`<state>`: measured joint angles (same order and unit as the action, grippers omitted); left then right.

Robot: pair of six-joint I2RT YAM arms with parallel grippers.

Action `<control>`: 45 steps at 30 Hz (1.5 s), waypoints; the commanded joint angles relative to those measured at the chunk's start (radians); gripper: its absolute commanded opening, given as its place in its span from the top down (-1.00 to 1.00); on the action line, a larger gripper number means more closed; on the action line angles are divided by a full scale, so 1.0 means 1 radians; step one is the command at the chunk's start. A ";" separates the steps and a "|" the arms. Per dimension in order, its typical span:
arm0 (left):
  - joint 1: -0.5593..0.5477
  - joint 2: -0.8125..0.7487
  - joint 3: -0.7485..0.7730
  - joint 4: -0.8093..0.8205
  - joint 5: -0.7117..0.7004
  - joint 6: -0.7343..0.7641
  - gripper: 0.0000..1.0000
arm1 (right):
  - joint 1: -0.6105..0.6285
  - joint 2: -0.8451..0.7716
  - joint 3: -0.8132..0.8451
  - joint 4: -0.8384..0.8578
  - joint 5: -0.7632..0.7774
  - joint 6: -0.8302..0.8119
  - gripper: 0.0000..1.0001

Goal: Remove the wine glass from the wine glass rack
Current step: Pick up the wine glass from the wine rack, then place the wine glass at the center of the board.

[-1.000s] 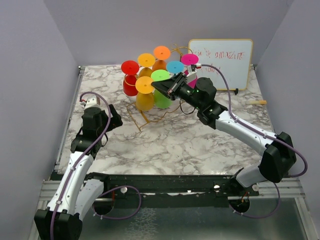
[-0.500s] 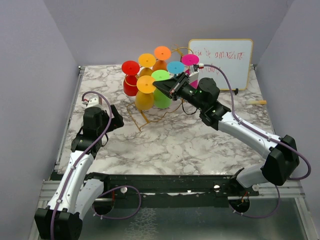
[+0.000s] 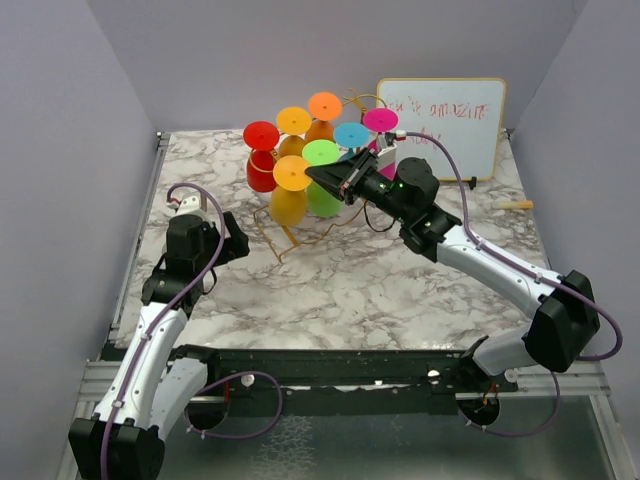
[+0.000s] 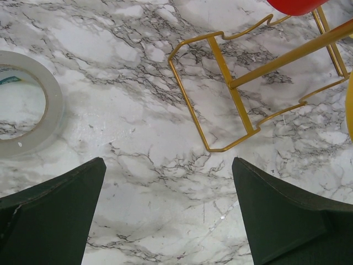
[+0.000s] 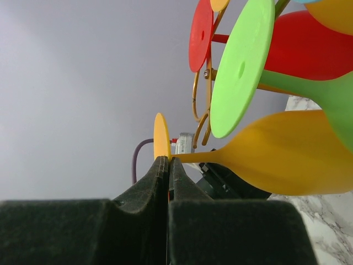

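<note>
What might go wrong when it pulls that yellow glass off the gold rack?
The right hand pinches the yellow glass only by the edge of its foot, so it may slip or swing. The green glass hangs close beside and might get knocked. The left hand is open, not holding the rack, which could get dragged.

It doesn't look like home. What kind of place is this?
Probably a robot test booth: plain grey walls box in a marble table, with a black mounting rail and a whiteboard.
</note>
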<state>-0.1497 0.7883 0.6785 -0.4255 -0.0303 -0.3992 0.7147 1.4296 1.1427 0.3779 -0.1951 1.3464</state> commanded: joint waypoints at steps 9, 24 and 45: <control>0.007 -0.060 0.029 -0.098 -0.076 -0.029 -0.98 | 0.008 -0.077 -0.068 -0.012 -0.041 -0.055 0.99; 0.007 -0.160 0.081 -0.136 0.084 -0.057 -0.98 | 0.008 -0.194 -0.205 -0.152 -0.183 -0.276 0.99; -0.057 -0.024 -0.046 0.115 0.658 -0.132 -0.98 | 0.006 -0.516 -0.438 -0.466 0.241 -0.627 0.99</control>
<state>-0.1711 0.7658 0.6453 -0.4160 0.4919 -0.4923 0.7147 0.9283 0.6983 0.0124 -0.0376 0.8402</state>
